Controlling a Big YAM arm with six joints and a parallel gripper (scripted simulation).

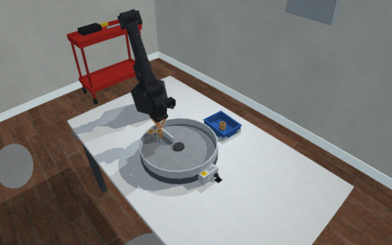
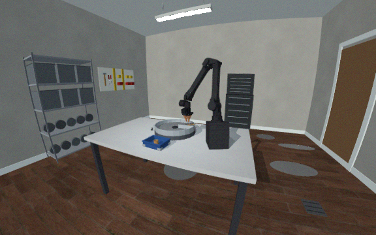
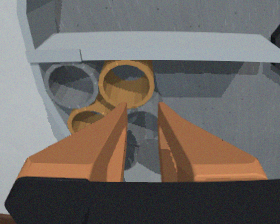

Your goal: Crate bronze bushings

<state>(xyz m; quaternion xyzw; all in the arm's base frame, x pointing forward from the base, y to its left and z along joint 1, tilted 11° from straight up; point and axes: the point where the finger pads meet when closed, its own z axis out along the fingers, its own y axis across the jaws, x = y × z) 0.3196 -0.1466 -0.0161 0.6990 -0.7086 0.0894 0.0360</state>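
Gripper (image 3: 142, 111): two orange fingers reach up from a black body, their tips apart with a narrow gap between.
Nearer bronze bushing (image 3: 151, 85): upright, open end up, just beyond the left-hand fingertip in the view.
Other bronze bushing (image 3: 72, 122): partly hidden behind that finger.
Steel bushing (image 3: 47, 86): upright, beside both bronze ones.
Grey round shapes (image 3: 143, 117): seen through the gap, too dim to tell.
Pale bar (image 3: 166, 47): crosses above the bushings.
Turning table (image 3: 216, 120): grey surface under them.
Desk (image 3: 8, 100): white, at the left edge.

End effector (image 1: 160, 127) (image 2: 188, 121) (image 3: 142, 111) pointing down, narrowly open
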